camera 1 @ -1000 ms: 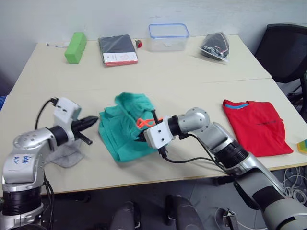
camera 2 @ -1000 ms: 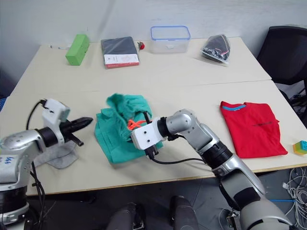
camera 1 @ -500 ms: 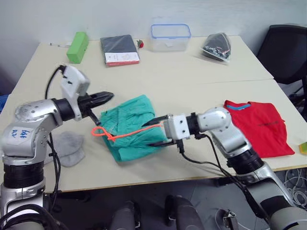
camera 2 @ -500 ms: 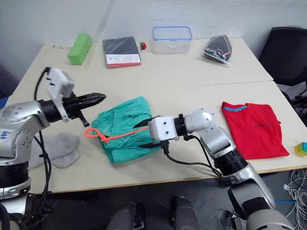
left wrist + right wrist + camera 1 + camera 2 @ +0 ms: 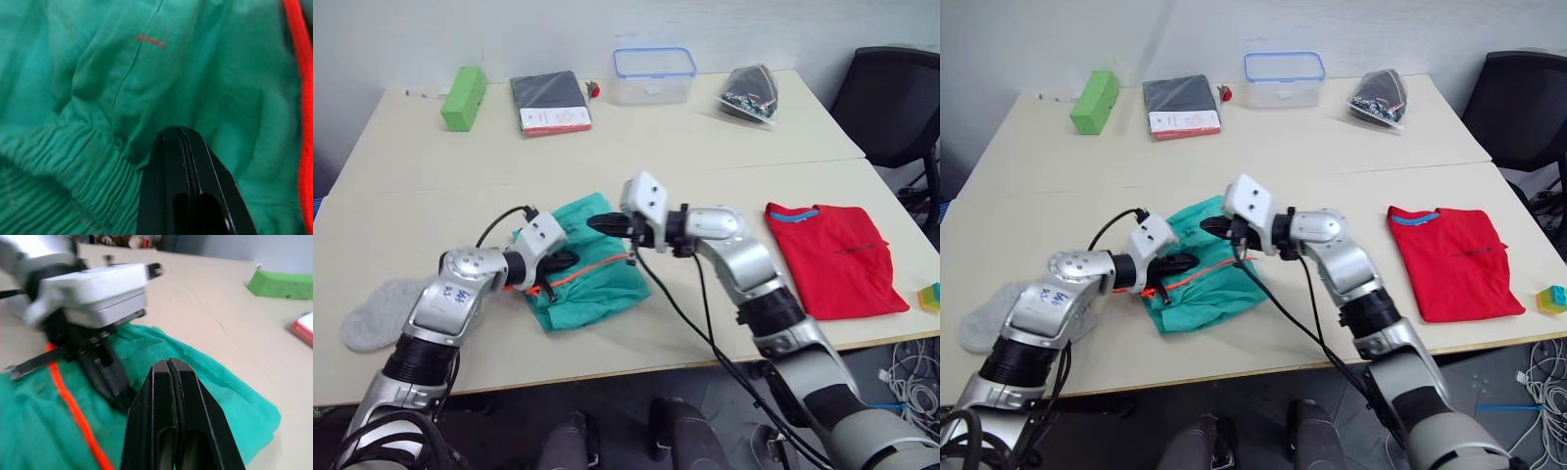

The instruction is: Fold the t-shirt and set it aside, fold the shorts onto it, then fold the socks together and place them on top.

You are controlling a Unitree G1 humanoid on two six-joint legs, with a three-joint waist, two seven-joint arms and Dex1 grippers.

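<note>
Two of my grippers are closed and empty, the left (image 5: 563, 260) on and the right (image 5: 599, 224) above the limp, light shorts (image 5: 592, 284) mid-tabletop near the front edge; best pinched at the waistband.

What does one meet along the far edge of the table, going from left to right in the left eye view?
Green rectangular block → dark flat packet with a red-and-white label → clear plastic box with a blue-rimmed lid → clear bag of dark items.

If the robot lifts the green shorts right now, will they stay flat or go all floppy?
Probably floppy: the shorts already lie bunched and creased. They look thin, so likely light. The orange drawstring lies loose across them and would probably dangle.
</note>
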